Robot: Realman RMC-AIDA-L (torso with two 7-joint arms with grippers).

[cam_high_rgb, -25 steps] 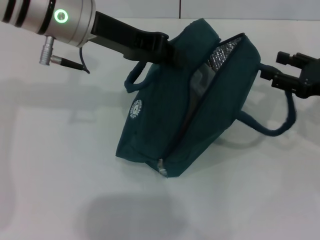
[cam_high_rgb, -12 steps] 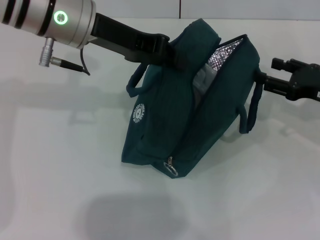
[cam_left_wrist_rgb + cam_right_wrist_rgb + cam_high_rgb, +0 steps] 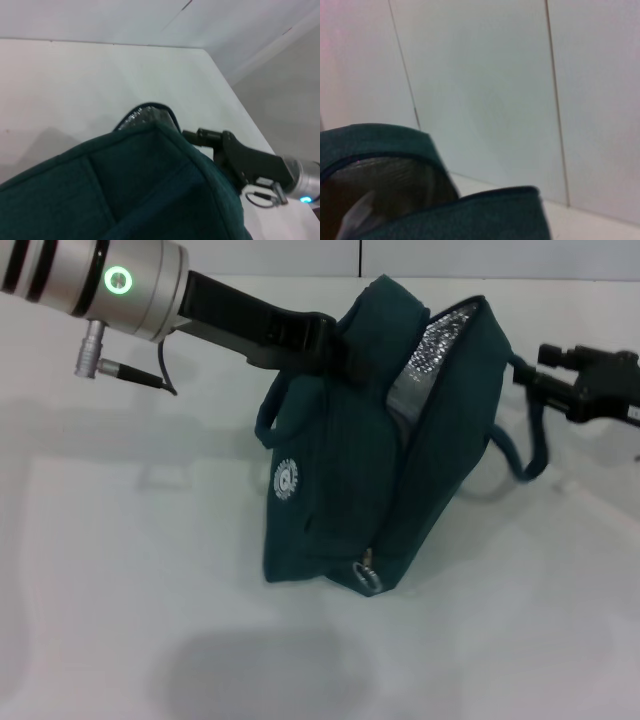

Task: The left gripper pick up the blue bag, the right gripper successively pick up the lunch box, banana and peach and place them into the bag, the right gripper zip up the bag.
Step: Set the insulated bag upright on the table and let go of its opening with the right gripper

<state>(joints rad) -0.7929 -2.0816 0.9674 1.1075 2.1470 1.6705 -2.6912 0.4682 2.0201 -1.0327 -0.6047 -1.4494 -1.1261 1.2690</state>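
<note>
While the bag (image 3: 370, 470) stands tilted on the white table (image 3: 120, 570), its lower end resting on the surface and its upper end raised toward the far wall, both arms meet it near the top. The left gripper (image 3: 335, 340) reaches in from the left and its fingers are pinched on the bag's upper left edge, where the fabric bunches around them. The right gripper (image 3: 535, 380) comes in from the right, its tip just beside the bag's upper right corner, at the end of the zip line; its fingers are spread. The bag's mouth gapes along the top, showing silver lining (image 3: 435, 345) and something pale grey (image 3: 405, 395) inside. One handle (image 3: 272, 415) loops out on the left side below the left gripper, and the other handle (image 3: 525, 455) hangs in a curve on the right, under the right gripper. A round white logo (image 3: 287, 480) marks the near side panel, and a metal zip pull (image 3: 368, 575) dangles at the bag's lower corner, close to the table.
</note>
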